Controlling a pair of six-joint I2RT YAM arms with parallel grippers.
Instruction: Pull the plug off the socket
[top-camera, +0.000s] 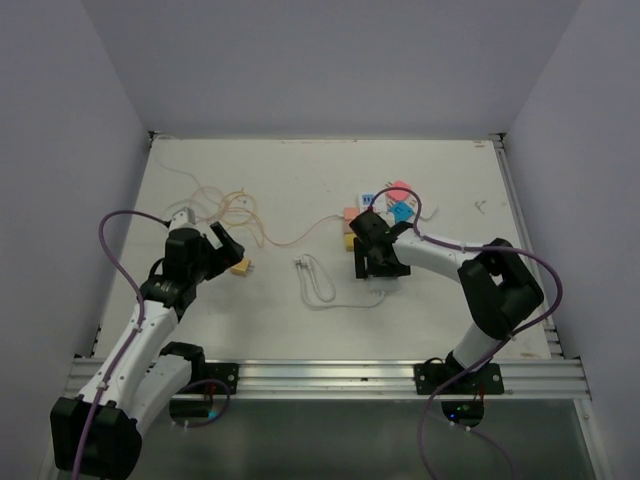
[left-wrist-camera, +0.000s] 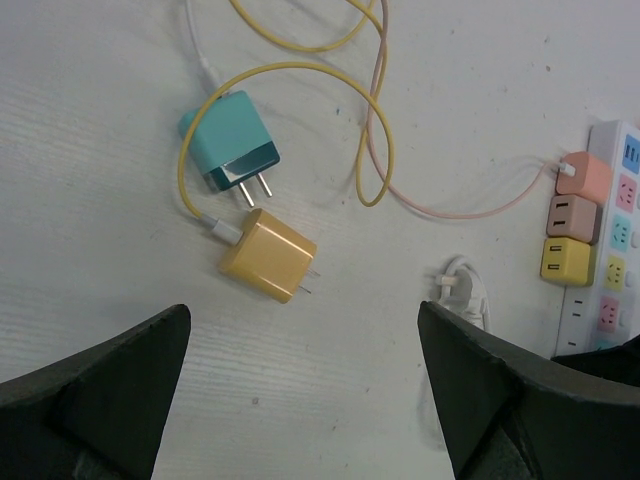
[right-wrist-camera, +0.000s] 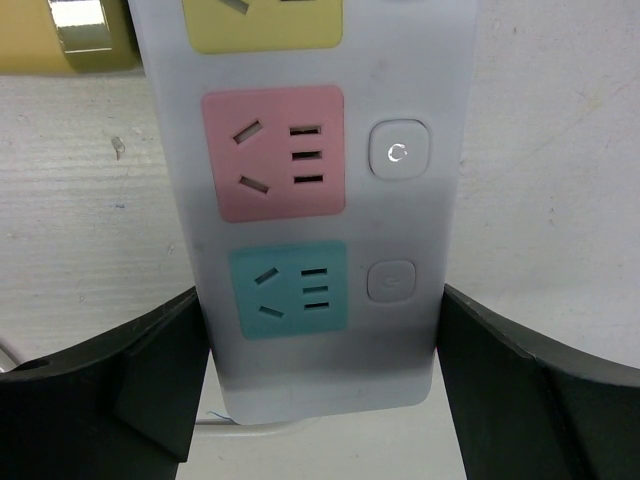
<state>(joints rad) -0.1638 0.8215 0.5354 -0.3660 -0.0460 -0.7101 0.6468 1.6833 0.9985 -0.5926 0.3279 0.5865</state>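
My left fingers (top-camera: 226, 243) hang wide apart and hold nothing, at nine o'clock on the table (top-camera: 300, 170). Below them lie two loose adapters. One is a teal adapter (left-wrist-camera: 230, 140) with its two pins bare. Just beside it, at its five o'clock, is a yellow adapter (left-wrist-camera: 268, 255) with a yellow cable (left-wrist-camera: 290, 66) plugged in and looping round both. A coiled white cord (top-camera: 315, 280) lies at six o'clock of the table's middle. A thin pink cable (left-wrist-camera: 460, 214) runs toward three o'clock to the socket (left-wrist-camera: 612, 300), which lies at three o'clock of the middle, its length running twelve to six. Three plugs sit in a row on its nine o'clock side: a pink plug (left-wrist-camera: 585, 178) nearest twelve, a brown plug (left-wrist-camera: 573, 218), then a yellow plug (left-wrist-camera: 567, 260). My right fingers (right-wrist-camera: 540, 390) stand apart astride the socket's six o'clock end, one against each long edge, flanking a blue outlet face (right-wrist-camera: 288, 290). Whether they squeeze it, I cannot tell.
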